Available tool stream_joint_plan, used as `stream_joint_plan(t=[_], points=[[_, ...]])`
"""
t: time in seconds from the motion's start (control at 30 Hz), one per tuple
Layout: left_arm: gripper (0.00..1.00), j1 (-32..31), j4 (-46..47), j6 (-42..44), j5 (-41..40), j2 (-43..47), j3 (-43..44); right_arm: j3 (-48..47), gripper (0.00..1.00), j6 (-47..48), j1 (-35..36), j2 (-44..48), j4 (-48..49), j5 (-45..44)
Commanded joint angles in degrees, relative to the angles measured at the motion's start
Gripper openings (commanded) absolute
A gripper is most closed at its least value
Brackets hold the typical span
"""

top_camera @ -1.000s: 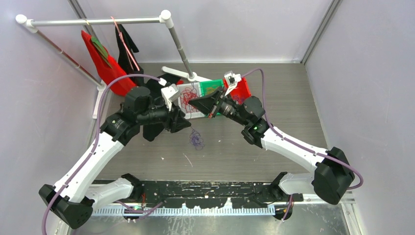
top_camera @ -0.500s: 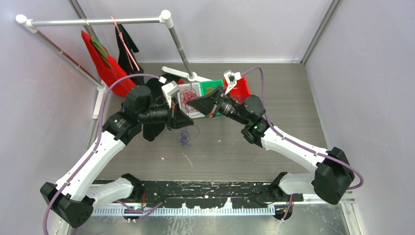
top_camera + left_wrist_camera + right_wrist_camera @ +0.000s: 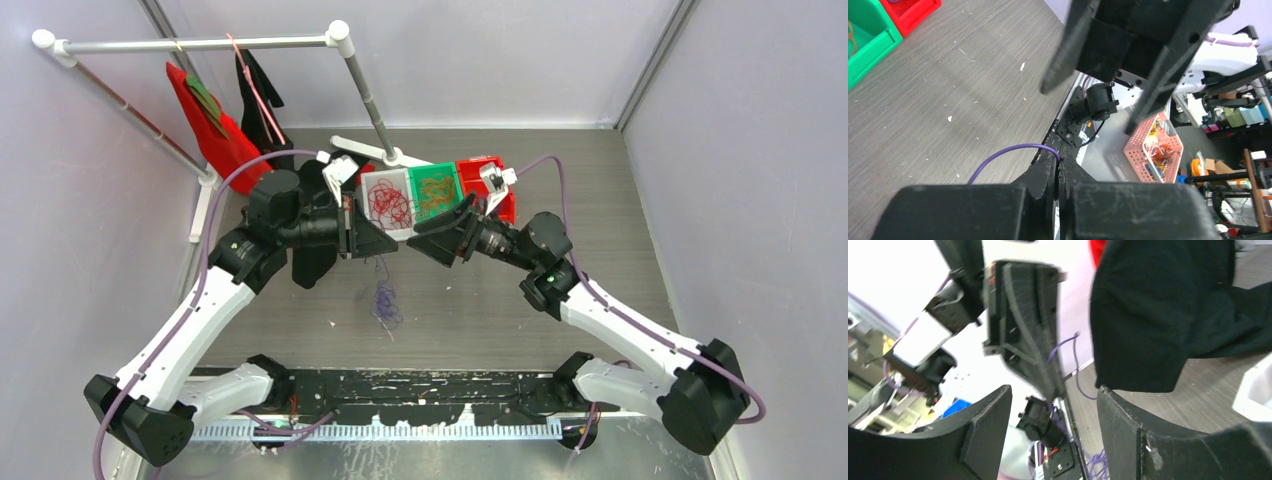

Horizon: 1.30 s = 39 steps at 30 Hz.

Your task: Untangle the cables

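left gripper (image 3: 1058, 162) pinches shut on the purple cable (image 3: 1008, 150), whose clump trails onto the table (image 3: 600, 220); right gripper (image 3: 1050, 390) stands open, empty. pulling single-handed may tighten the knot or slip the strand.

Left wrist view: the right gripper (image 3: 1088, 110) up top is just a blurry dark shape. The green bin (image 3: 868, 40) and red bin (image 3: 910, 10) both run off the frame. The purple cable (image 3: 1008, 152) curves down behind the left gripper (image 3: 1058, 165), so its far end is hidden.

Right wrist view: the left gripper is a smear. The black garment (image 3: 1168, 305) is chopped by the top and right edges. Only a corner shows of some white thing (image 3: 1260, 390), can't tell what.

From above, the cable's clump (image 3: 383, 300) is too tiny to see how the strands cross.
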<state>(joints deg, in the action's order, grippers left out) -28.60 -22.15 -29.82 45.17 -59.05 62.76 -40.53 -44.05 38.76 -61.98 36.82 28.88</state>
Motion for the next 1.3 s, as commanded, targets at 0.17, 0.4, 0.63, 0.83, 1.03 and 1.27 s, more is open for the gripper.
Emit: stream_joint_plan(t=[0.17, 0.4, 0.63, 0.83, 1.03, 1.27], points=[[0.0, 0.54, 6.64, -7.29, 2.17, -1.44, 5.01, -1.68, 0.68, 6.86, 3.21, 2.24, -2.18, 10.29], [0.0, 0.61, 8.47, -9.9, 6.2, -1.77, 6.63, -2.84, 0.62, 10.8, 6.23, -3.86, 0.75, 4.86], [0.0, 0.65, 7.72, -10.57, 6.27, -1.12, 6.66, 0.75, 0.54, 17.0, 9.42, -1.6, 2.28, -9.93], [0.0, 0.65, 7.83, -9.95, 5.37, -1.5, 7.25, -0.79, 0.51, 13.96, 10.47, -5.56, 5.84, -6.85], [0.0, 0.73, 7.41, -7.98, 5.29, -1.9, 8.16, -0.79, 0.49, 3.52, 10.72, -11.97, 18.38, -0.64], [0.0, 1.06, 6.49, -5.86, 4.42, -2.97, 9.15, -1.29, 0.47, -3.64, 11.88, -18.96, 30.96, -0.2]])
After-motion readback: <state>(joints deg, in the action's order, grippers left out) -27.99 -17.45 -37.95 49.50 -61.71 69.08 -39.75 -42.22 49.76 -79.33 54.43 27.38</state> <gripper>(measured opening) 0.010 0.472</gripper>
